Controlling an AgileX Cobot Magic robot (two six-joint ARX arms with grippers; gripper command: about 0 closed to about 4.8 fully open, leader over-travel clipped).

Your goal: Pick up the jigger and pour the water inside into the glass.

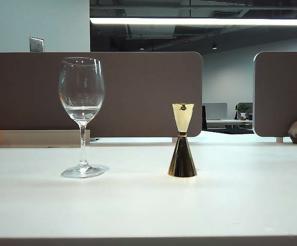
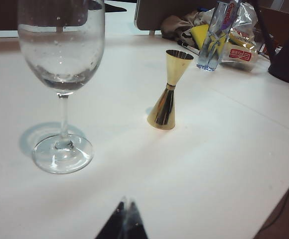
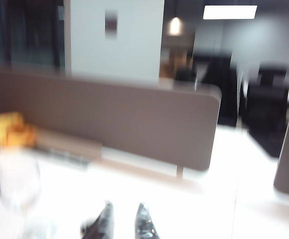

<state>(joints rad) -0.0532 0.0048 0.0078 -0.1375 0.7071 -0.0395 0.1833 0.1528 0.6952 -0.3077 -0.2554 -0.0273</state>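
The right gripper (image 3: 122,221) hangs empty above the table (image 1: 240,205), tips a little apart; the left gripper (image 2: 124,221), tips together, idles near the glass (image 2: 61,84). The jigger (image 1: 182,140) stands upright, well right of the glass, so the right should probably open wider, descend level, and clamp the waist without tilting; water cannot be seen inside.

a white table (image 1: 230,205) carries an upright wine glass (image 1: 82,115) and, well apart, a standing gold jigger (image 1: 182,141).

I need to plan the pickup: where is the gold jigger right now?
In the exterior view the jigger stands upright on the table, right of centre, apart from the wine glass to its left.
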